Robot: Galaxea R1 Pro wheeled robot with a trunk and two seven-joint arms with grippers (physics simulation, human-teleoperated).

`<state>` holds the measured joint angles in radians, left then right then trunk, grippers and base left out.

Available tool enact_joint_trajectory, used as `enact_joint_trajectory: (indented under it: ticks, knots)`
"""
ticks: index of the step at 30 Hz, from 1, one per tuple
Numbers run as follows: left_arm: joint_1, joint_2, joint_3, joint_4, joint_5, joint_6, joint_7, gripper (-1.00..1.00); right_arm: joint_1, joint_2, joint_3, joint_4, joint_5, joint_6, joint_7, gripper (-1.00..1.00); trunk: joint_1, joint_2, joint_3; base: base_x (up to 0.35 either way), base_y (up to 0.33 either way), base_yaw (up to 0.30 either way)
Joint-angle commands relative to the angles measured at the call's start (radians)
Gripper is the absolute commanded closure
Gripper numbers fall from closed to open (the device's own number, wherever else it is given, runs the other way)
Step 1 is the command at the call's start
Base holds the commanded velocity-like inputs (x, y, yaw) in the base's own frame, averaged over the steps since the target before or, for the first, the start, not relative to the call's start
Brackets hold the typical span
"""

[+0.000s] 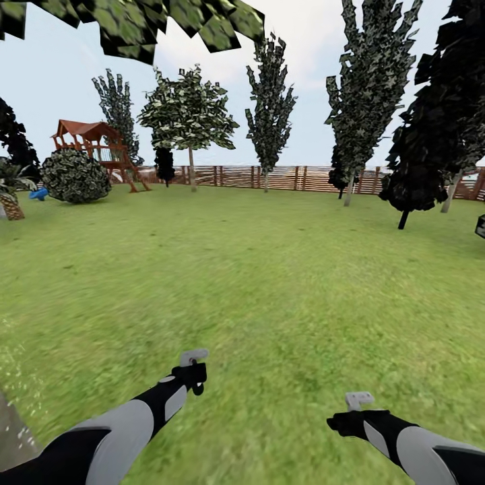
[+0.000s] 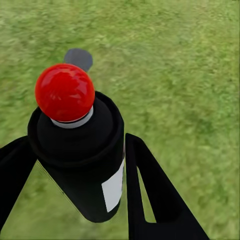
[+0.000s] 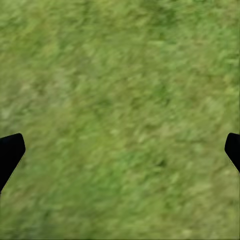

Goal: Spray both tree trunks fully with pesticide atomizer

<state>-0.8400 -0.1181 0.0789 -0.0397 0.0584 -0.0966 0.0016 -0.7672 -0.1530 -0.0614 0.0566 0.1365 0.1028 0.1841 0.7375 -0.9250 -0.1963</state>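
My left gripper [image 2: 76, 150] is shut on the pesticide atomizer [image 2: 85, 165], a black bottle with a white label and a red nozzle tip [image 2: 65, 92]. In the head view that left gripper [image 1: 192, 367] is held low over the lawn, left of centre. Lower right of it, my right gripper [image 1: 357, 406] hovers above the grass; in its wrist view the right gripper [image 3: 120, 150] is open and empty. One broadleaf tree [image 1: 188, 111] stands far off by the fence, its thin trunk [image 1: 192, 168] bare. Leaves of a second crown [image 1: 135, 20] hang overhead, and a grey, white-flecked surface [image 1: 12, 431], perhaps its trunk, edges the bottom left.
Tall dark conifers [image 1: 271, 101] [image 1: 370, 87] [image 1: 438, 128] line the wooden slat fence [image 1: 296, 177]. A wooden playset [image 1: 94, 145], a round bush [image 1: 74, 176] and a palm-like plant [image 1: 10, 192] stand far left. Open lawn [image 1: 256, 283] stretches ahead. A dark object [image 1: 481, 226] shows at the right edge.
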Motion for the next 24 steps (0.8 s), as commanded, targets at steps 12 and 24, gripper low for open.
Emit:
enact_joint_trajectory:
  ticks: [12, 24]
  knots:
    - [0.000, 0.000, 0.000, 0.000, 0.000, 0.000, 0.000, 1.00, 0.002, 0.001, 0.000, 0.000, 0.000, 0.000, 0.000, -1.00, 0.000, 0.000, 0.000, 0.350, 0.000, 0.000]
    - [0.000, 0.000, 0.001, 0.001, 0.000, 0.000, 0.000, 1.00, 0.004, 0.007, 0.000, 0.000, 0.000, -0.001, 0.000, -1.00, 0.000, 0.000, 0.005, 0.350, 0.000, 0.100]
